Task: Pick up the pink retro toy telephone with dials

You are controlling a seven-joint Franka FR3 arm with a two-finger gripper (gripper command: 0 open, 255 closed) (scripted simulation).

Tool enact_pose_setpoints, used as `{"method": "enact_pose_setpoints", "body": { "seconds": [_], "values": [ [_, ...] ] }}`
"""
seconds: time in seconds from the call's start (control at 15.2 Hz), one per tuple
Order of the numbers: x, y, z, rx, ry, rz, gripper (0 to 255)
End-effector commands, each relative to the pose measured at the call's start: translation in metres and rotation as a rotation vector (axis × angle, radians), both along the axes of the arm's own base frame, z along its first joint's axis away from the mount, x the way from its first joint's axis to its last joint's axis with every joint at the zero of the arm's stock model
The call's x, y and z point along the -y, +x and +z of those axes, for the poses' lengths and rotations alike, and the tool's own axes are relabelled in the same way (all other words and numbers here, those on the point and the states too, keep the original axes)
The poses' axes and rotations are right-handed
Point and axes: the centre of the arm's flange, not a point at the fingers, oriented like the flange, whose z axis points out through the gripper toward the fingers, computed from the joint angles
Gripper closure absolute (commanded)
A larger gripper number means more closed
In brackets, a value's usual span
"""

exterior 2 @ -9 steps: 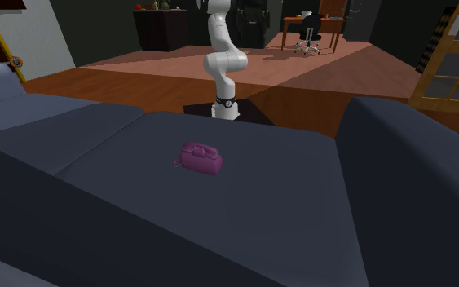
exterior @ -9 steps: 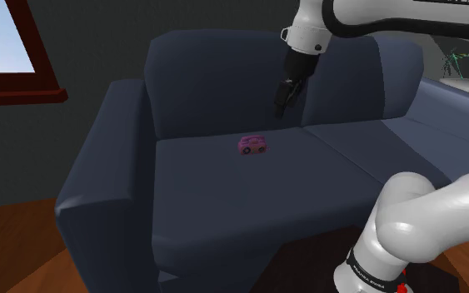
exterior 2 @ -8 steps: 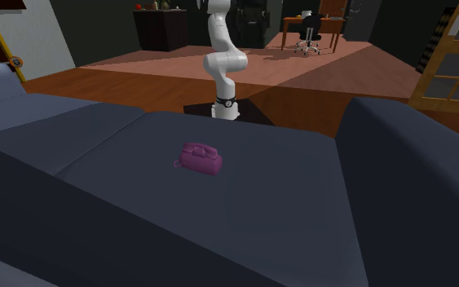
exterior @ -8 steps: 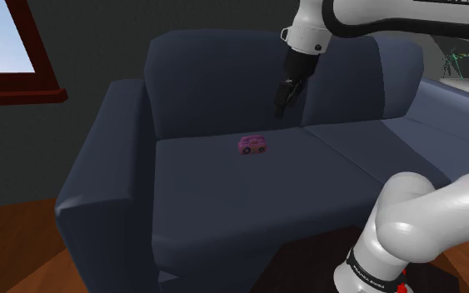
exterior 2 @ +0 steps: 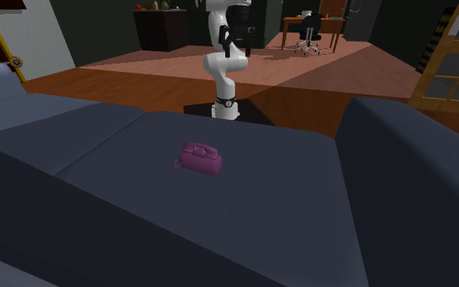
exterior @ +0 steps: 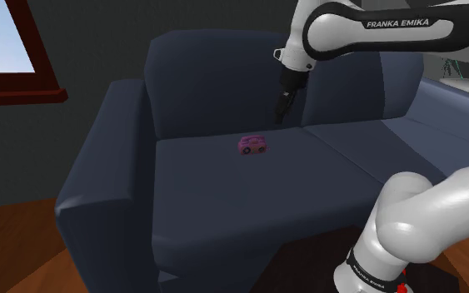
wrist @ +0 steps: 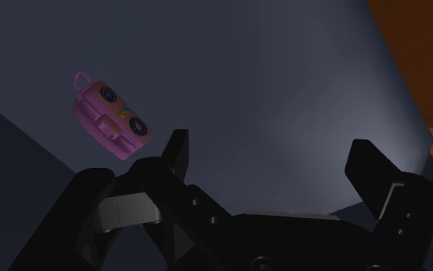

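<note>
Small pink boxy toy telephone with two dials [exterior: 252, 146] lying on dark blue upholstered sofa seat [exterior: 224, 191]. All-black two-finger gripper [wrist: 272, 150] wide open, empty, above and offset. Risk: uncorrected descent missing or nudging toy.

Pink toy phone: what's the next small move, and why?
Probably slide the open gripper sideways until the pink toy phone sits between its fingers: in the wrist view the phone lies outside one finger, untouched on the sofa seat.
</note>
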Motion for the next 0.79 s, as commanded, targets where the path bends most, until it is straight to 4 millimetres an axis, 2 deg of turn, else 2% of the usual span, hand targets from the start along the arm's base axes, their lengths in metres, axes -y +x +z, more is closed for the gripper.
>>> {"method": "enact_pose_setpoints", "body": {
  "seconds": [0.0, 0.73],
  "values": [
    [0.019, 0.017, -0.015, -0.01, -0.006, 0.045, 0],
    [0.109, 0.104, -0.097, -0.067, -0.034, 0.272, 0]
  ]
}}
